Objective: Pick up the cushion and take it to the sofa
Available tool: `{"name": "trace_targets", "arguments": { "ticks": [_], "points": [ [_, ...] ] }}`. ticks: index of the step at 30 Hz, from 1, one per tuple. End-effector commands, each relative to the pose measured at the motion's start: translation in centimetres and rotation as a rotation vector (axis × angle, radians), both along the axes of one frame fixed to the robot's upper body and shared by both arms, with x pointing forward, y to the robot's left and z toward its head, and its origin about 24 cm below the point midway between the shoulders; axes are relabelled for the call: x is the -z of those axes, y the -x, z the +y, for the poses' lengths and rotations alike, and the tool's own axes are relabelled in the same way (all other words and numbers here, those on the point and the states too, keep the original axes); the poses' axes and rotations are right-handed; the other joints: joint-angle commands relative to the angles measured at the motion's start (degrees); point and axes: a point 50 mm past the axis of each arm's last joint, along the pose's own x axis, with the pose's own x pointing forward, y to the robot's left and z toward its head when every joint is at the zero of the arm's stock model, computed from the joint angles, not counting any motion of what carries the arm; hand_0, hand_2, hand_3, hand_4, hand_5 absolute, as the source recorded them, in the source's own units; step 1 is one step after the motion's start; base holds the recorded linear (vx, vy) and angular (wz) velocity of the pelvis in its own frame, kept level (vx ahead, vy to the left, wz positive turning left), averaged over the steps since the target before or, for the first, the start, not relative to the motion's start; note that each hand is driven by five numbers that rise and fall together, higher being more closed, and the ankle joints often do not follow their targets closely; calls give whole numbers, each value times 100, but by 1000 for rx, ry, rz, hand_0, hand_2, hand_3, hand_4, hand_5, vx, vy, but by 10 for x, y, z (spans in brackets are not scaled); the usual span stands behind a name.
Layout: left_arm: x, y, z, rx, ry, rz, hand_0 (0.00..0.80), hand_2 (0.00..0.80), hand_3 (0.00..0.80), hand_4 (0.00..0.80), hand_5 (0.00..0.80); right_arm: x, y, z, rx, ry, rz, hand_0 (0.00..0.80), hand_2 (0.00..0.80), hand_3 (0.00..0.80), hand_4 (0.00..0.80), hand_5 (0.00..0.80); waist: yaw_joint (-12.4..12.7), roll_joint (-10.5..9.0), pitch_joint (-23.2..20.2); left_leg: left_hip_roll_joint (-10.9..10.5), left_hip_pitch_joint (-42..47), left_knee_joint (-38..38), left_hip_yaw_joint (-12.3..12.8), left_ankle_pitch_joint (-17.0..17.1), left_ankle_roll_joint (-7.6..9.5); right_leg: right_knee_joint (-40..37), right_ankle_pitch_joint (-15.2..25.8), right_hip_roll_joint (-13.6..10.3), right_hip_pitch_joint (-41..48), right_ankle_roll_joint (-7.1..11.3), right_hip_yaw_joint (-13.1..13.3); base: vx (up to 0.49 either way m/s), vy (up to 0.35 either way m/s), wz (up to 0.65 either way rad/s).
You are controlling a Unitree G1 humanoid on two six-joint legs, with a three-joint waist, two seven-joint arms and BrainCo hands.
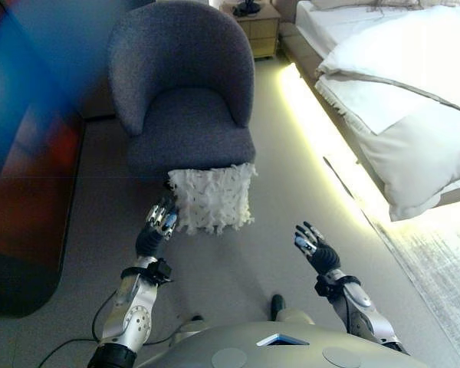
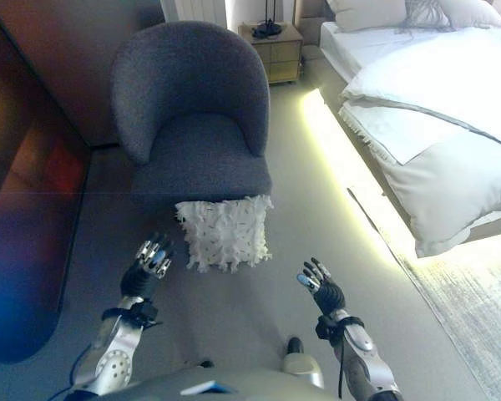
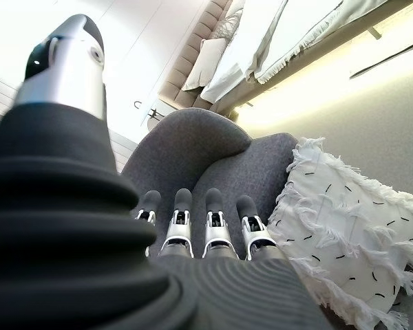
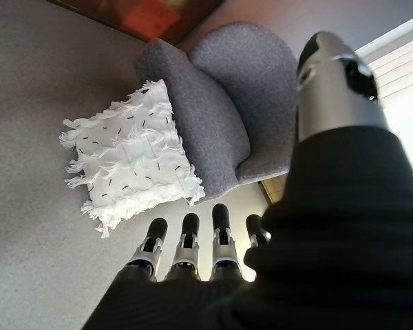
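Note:
A white fringed cushion (image 1: 211, 198) with small dark dashes stands on the floor, leaning against the front of a grey armchair (image 1: 182, 100). It also shows in the left wrist view (image 3: 344, 234) and the right wrist view (image 4: 131, 159). My left hand (image 1: 158, 225) is open, fingers straight, just left of the cushion's edge and apart from it. My right hand (image 1: 313, 245) is open and empty, to the right of the cushion and nearer to me.
A bed (image 1: 399, 92) with white bedding runs along the right, with a lit strip (image 1: 314, 130) under its edge. A wooden nightstand (image 1: 253, 27) stands behind the armchair. A dark red-brown cabinet (image 2: 25, 192) lines the left. A pale rug (image 1: 445, 268) lies at the right.

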Motion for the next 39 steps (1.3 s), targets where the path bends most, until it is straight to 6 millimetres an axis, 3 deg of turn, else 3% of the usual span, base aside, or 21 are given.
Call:
{"name": "trace_targets", "arguments": {
  "ticks": [1, 22, 31, 35, 39],
  "points": [
    [-32, -19, 11, -4, -95, -156, 0, 0, 0, 0, 0, -21, -23, 11, 12, -54, -149, 0, 0, 0, 0, 0, 138, -237, 102, -493, -252, 263, 65, -126, 501, 67, -339, 278, 377, -155, -270, 0, 0, 0],
    [-31, -16, 15, -27, -90, -141, 0, 0, 0, 0, 0, -19, -20, 9, 22, -59, -132, 0, 0, 0, 0, 0, 132, -242, 111, -482, -265, 340, 61, -150, 482, 86, -351, 282, 379, -167, -270, 0, 0, 0],
    [-26, -1, 20, -20, -42, -125, 0, 0, 0, 0, 0, -17, -10, -2, 36, -53, -101, 0, 0, 0, 0, 0, 136, -268, 64, -514, -357, 640, 193, -261, 465, 131, -357, 236, 397, -173, -282, 42, 39, -1],
    [-25, -8, 20, -30, -74, -129, 0, 0, 0, 0, 0, -15, -12, -2, 77, -98, -79, 0, 0, 0, 0, 0, 59, -269, 99, -509, -366, 619, 288, -283, 537, 471, -411, 152, 132, -126, -267, -48, 130, -4],
    [-34, -27, 32, -88, -73, -176, 0, 0, 0, 0, 0, -15, -24, 9, 57, -91, -113, 0, 0, 0, 0, 0, -2, -244, 260, -589, -436, 803, 241, -384, 740, 1438, -372, -80, -199, -13, -29, -78, 161, -10]
  ]
}}
